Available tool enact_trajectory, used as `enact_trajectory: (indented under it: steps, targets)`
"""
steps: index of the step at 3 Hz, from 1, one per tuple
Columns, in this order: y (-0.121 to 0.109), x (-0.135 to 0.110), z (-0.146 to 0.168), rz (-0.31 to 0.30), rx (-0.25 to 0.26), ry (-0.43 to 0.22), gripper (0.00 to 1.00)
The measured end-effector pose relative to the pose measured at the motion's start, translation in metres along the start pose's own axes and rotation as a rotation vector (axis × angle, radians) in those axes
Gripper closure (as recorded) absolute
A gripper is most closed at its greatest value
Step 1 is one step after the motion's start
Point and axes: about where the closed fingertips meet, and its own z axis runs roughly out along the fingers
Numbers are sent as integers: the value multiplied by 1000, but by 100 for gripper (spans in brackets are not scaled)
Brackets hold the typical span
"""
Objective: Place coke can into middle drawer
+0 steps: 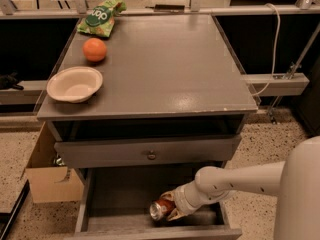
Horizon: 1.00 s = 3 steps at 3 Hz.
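**Can down in the open drawer, claw opening around it**

Can and claw sit together low in the picture. The coke can (161,208) lies tilted on its side inside the middle drawer (117,196), towards the front and a little right of centre, its silver end facing front-left. The gripper (171,210) is opening around the can's rear part, pale fingers on either side of it. Whether the can rests on the drawer floor or hangs just above it cannot be told.

The white arm (235,180) reaches in from the right, crossing above the drawer's right wall, and joins the robot's broad white body (300,194) at the picture's right edge. Directly above the open drawer is another drawer front (125,153) with a small round knob (151,155); it is pushed in and stands just behind and above the claw.

On the grey cabinet top (165,69), well apart from the can, stand a pale bowl (75,84) at the left front, an orange (94,49) just behind it and a green snack bag (101,17) at the back left corner. A cardboard box (50,180) stands on the speckled floor beside the cabinet's left side, and a white cable (274,39) hangs behind on the right.
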Motion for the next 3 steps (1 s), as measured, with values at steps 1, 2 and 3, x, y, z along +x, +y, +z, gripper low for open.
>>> enact_trajectory:
  steps: [1, 2, 3]
  targets:
    - [0, 0, 0, 0, 0, 0, 0]
    - [0, 0, 0, 0, 0, 0, 0]
    - [0, 0, 0, 0, 0, 0, 16]
